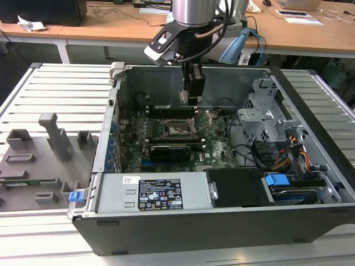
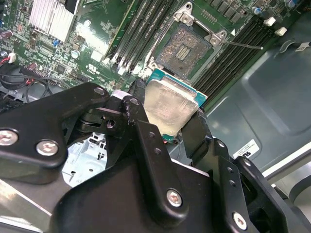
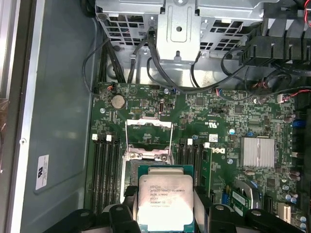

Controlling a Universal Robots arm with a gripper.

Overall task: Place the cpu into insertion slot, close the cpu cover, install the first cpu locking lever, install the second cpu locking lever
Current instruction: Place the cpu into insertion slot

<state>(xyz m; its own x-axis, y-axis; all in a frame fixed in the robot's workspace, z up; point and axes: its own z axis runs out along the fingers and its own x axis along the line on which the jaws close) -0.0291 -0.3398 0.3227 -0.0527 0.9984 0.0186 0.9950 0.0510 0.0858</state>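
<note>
Bench [image 1: 61, 88] carries the open case [image 1: 222, 227]. Gripper [image 1: 191, 97] clamps the cpu [image 2: 170, 104] at 12 o'clock of the empty insertion slot [image 1: 178, 131]; cpu cover [image 3: 148, 122] open, no step complete

The cpu [image 3: 165, 199] has a pale silver-grey top with a teal-green border, and the gripper [image 1: 191, 98] is black. The motherboard [image 3: 218, 121] is dark green, striped with black memory slots [image 3: 104, 170], inside a grey case [image 3: 63, 97].
</note>
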